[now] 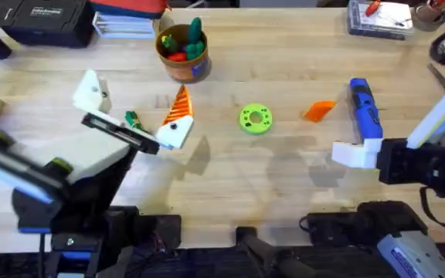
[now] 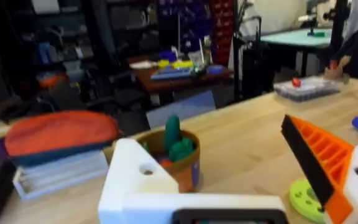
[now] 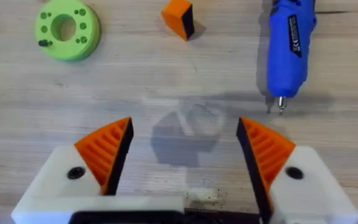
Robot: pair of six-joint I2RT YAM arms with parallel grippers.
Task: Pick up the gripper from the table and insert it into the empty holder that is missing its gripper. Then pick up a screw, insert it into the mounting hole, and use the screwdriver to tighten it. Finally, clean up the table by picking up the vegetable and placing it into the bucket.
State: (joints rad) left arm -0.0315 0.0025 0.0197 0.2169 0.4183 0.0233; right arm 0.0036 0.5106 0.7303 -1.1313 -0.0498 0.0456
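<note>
From left to right, the left gripper hangs spread wide, one finger a bare white holder, near the bucket of vegetables; then the green disc, the loose gripper, the screwdriver, and the right gripper, parted and empty.

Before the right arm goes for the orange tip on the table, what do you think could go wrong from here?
1. The gripper is small and wedge-shaped; the open right gripper may pinch its sloped faces and squirt it away.
2. It lies between the green disc and the screwdriver; a wide approach could nudge either.
3. The holder is tilted, so insertion may misalign.
</note>
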